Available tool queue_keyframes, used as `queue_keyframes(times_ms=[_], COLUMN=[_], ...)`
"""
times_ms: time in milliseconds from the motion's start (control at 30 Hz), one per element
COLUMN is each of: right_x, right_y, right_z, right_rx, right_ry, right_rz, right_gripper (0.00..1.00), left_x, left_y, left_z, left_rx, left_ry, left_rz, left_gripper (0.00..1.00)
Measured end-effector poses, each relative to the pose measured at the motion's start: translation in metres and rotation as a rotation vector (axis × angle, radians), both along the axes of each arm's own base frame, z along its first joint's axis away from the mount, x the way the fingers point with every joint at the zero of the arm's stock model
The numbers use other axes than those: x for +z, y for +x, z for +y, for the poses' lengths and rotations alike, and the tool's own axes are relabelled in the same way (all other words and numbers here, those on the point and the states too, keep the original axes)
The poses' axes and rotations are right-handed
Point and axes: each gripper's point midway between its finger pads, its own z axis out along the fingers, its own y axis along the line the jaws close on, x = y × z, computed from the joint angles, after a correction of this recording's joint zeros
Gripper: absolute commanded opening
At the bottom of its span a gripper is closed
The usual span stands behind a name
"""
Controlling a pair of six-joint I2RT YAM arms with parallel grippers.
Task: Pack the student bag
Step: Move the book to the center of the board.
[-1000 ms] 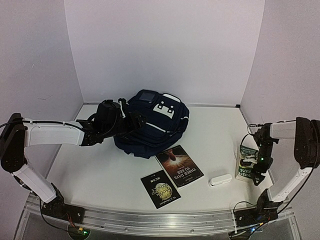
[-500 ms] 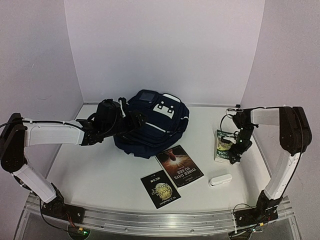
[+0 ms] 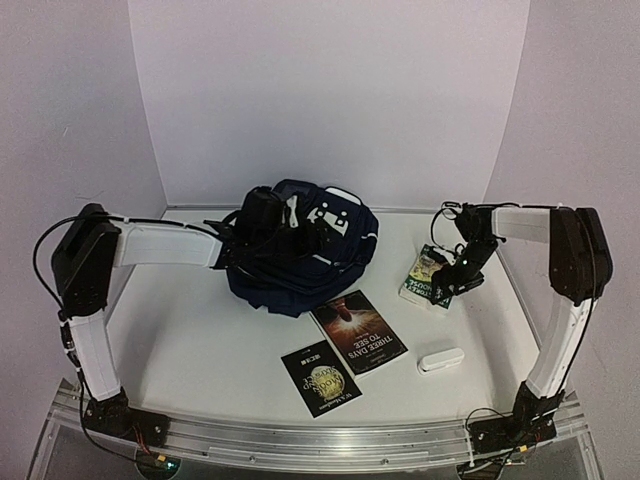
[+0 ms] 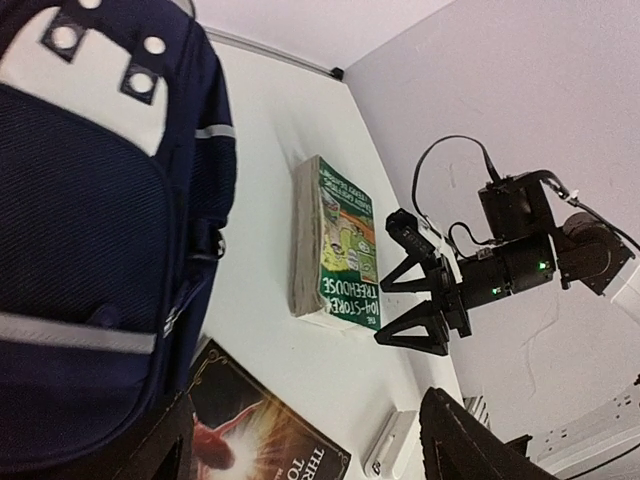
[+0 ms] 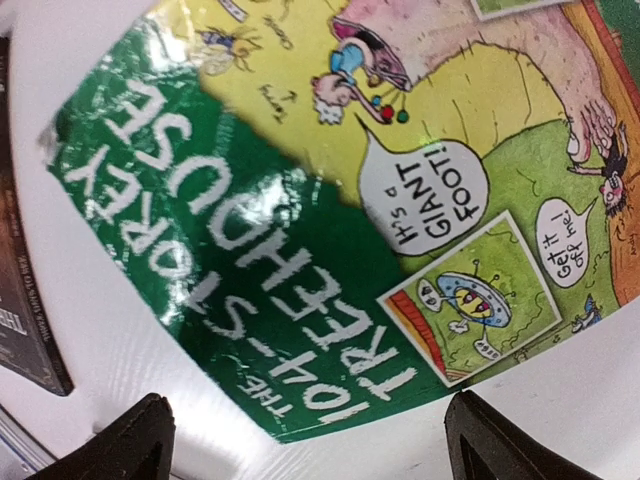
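My right pincer [image 4: 395, 283] hangs spread wide over the green paperback [image 3: 428, 275] on the table [image 3: 200, 330], gripping nothing. Farther back, my left pincer [image 4: 310, 455] is also wide open over the student bag [image 3: 300, 265], which slumps near the back wall. It looks soft, floppy and light, so I'd pinch its opening's rim, not the slack panel.

The right arm has swung in from the right edge of the white counter [image 3: 500, 335]. The green paperback book [image 3: 427, 277] has come with it and now lies flat, much nearer the dark navy fabric backpack [image 3: 335, 262]. The right hand [image 4: 383, 315] hangs wide open over the book. The left hand [image 3: 270, 220] has moved from beside the backpack onto its top.
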Motion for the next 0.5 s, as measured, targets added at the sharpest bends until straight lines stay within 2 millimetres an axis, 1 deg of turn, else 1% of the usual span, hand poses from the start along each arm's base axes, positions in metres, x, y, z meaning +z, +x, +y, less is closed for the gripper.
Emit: queue_keyframes(times_ms=[100,167,300,400,500], right_x=[0.012,0.021,0.031,0.027,0.012], right_y=[0.001,0.005,0.025,0.043,0.056], right_z=[0.005,0.004,-0.009,-0.027,-0.040], right_rx=[-0.031,-0.053,-0.115,-0.173,-0.218], right_ry=[0.029,0.029,-0.005,-0.036,-0.060], right_rz=[-0.008,-0.027,-0.069,-0.080,-0.062], right_gripper=[0.96,0.96,0.95,0.95,0.93], left_x=[-0.007,-0.012,-0.019,-0.029,-0.042], left_y=[0.004,0.005,0.003,-0.002,-0.009], left_z=[-0.031,-0.048,-0.082,-0.097,-0.105], left_rx=[-0.077,-0.120,-0.190,-0.226,-0.256], left_ry=[0.001,0.007,0.015,0.027,0.046], left_rz=[0.004,0.003,-0.006,-0.005,0.011], left_gripper=[0.79,0.79,0.79,0.78,0.78])
